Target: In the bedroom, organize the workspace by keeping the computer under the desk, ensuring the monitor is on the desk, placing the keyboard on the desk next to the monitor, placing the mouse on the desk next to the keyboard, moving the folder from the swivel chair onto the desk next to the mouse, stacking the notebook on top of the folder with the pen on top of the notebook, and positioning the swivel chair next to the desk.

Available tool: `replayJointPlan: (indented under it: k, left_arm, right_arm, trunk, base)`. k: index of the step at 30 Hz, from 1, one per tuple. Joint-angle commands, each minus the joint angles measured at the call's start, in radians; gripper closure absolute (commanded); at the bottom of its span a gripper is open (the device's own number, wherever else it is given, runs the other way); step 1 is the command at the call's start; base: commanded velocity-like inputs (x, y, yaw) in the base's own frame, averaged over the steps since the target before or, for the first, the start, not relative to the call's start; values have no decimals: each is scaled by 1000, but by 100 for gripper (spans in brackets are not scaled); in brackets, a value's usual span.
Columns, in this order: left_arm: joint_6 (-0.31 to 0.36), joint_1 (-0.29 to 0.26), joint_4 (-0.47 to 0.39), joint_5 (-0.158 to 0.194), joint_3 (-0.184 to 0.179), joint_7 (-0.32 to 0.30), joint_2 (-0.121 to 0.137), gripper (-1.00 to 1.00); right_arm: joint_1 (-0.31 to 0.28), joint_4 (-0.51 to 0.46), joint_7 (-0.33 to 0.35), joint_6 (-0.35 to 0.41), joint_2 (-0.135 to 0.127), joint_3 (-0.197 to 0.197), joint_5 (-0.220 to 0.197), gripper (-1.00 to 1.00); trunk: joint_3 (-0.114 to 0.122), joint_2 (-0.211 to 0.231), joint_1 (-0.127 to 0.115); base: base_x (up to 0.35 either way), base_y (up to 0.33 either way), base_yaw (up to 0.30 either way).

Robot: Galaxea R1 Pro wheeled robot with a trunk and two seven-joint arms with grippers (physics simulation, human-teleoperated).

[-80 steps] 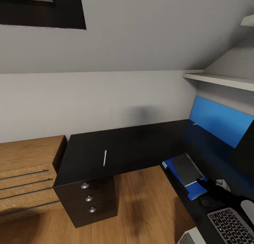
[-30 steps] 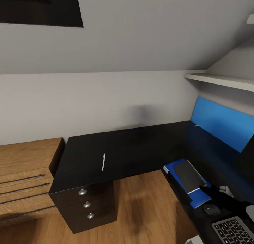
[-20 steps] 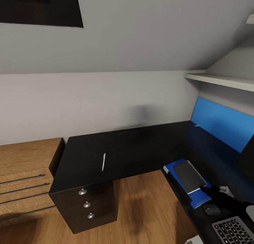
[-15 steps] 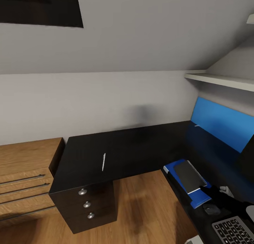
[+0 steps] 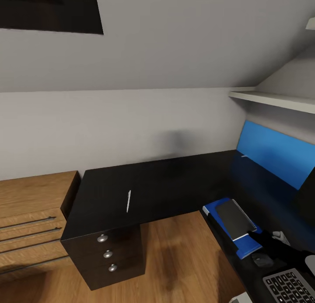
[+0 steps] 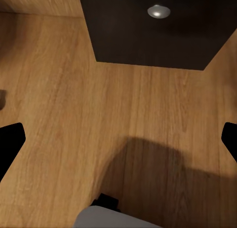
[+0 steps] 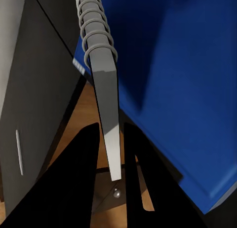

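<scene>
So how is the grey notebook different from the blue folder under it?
The notebook is grey and smaller; the folder is bright blue and sticks out past it. The notebook has a spiral wire binding along one edge, seen in the right wrist view; the folder shows none. The notebook is held tilted above the folder, with the right end effector closed on its edge; the folder rests on the desk. Both are thin, flat rectangles.

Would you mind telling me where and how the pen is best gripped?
Grip the pen at mid-length, coming straight down from above with the fingers across its narrow width. It lies flat and alone on the desk, too slim to take from the side.
</scene>
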Motion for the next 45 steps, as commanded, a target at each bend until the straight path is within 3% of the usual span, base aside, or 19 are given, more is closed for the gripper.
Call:
replayJointPlan:
  k: [1, 38, 39, 45]
  left_arm:
    - [-2, 0, 0, -11, 2, 9, 0, -100]
    - [-2, -1, 0, -11, 2, 9, 3, -100]
    - [-2, 0, 0, -11, 2, 9, 3, -100]
    - [-2, 0, 0, -11, 2, 9, 3, -100]
  right_arm:
    - [-1, 1, 5, 6, 0, -3, 3, 100]
    - [-1, 0, 3, 5, 0, -3, 3, 100]
    - [-1, 0, 3, 5, 0, -3, 3, -100]
    - [-1, 0, 3, 5, 0, -3, 3, -100]
  trunk:
    - [-1, -1, 0]
    - [-1, -1, 0]
    - [-1, -1, 0]
    - [-1, -1, 0]
  base:
    - [0, 0, 0]
    - [0, 0, 0]
    - [0, 0, 0]
    - [0, 0, 0]
